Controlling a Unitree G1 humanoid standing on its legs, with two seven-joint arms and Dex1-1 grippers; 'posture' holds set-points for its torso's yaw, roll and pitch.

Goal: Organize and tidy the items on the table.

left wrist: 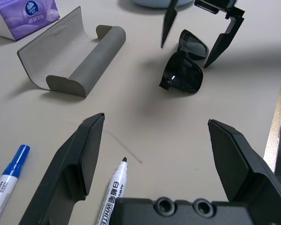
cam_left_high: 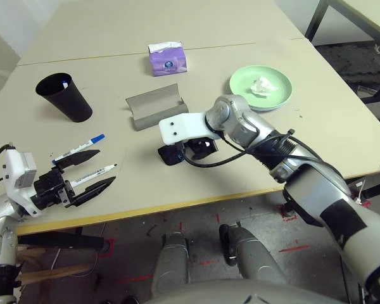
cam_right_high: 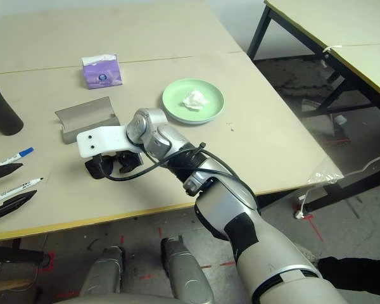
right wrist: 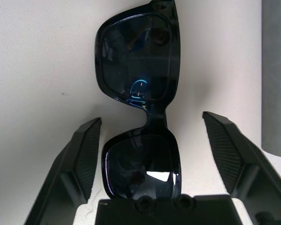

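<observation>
Here my right gripper (right wrist: 145, 159) hangs over the black sunglasses (right wrist: 139, 108), fingers apart, one on each side of the frame and not touching it. The open grey glasses case (cam_left_high: 155, 106) lies just behind on the table (cam_left_high: 342, 126), with bare top between. My left gripper (left wrist: 164, 154) gapes wide near the yellowish front edge, the black-tipped marker (left wrist: 113, 190) between its fingers, the blue-capped marker (left wrist: 7, 180) beside.

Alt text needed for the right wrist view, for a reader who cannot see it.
Black sunglasses lie on the beige table, one lens between the open jaws of the right gripper, which stand clear of the frame on either side. Part of the grey glasses case runs along one edge.
</observation>
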